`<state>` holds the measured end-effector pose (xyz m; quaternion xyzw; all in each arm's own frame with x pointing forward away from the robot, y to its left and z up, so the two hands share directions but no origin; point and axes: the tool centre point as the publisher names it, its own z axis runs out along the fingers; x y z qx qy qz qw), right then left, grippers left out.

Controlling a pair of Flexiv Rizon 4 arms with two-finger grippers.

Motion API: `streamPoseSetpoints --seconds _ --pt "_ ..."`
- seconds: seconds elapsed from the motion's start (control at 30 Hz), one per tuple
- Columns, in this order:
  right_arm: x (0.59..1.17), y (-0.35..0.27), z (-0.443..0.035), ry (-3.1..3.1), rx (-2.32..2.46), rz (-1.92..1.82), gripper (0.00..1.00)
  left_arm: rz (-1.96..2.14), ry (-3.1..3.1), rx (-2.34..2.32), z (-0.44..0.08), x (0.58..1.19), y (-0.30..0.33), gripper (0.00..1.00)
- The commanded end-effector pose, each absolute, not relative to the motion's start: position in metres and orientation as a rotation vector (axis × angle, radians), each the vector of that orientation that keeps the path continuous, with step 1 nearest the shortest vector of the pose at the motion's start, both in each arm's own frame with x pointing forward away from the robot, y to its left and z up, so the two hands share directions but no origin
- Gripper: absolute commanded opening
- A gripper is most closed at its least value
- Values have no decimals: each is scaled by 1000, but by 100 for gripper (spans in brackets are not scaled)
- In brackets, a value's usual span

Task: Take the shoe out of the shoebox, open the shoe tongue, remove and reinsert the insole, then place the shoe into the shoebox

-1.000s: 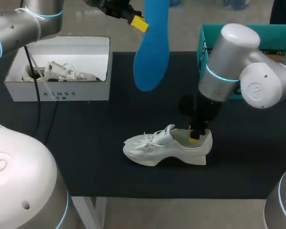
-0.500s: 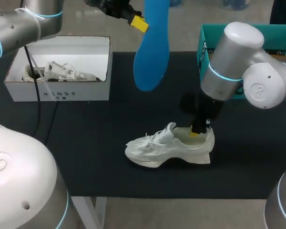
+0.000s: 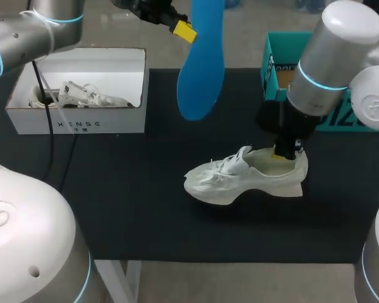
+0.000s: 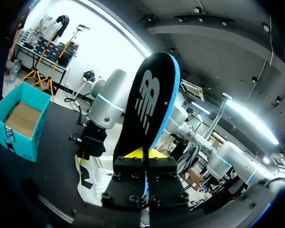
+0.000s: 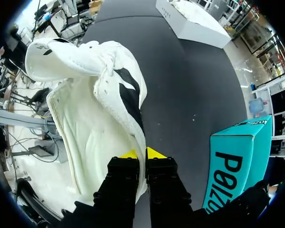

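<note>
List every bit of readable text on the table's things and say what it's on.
White shoebox: one row of small spaced letters on its front wall, brand print, not quoted.
Teal box: large black letters on its side, partly hidden.
Insole: white logo mark, no words.
Shoe: nothing legible.

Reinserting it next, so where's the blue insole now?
In the head view, the blue insole hangs from the left gripper, mid-table, beyond the white shoe.
</note>
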<state>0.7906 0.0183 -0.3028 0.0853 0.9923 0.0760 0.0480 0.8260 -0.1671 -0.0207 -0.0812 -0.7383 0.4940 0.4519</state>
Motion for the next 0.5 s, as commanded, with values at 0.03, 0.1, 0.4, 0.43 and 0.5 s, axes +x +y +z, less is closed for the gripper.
streamPoseSetpoints --seconds 0.03,0.1,0.4,0.43,0.5 --pt "784 8 -255 3000 218 226 0 1219 -1824 -202 -21 827 -167 0" --pt "786 10 -252 3003 194 245 0 1219 -1824 -202 -21 827 -167 0" --pt "786 10 -252 3003 194 245 0 1219 -1824 -202 -21 827 -167 0" --pt "786 10 -252 3003 194 245 0 1219 -1824 -202 -21 827 -167 0" --pt "786 10 -252 3003 194 245 0 1219 -1824 -202 -21 827 -167 0"
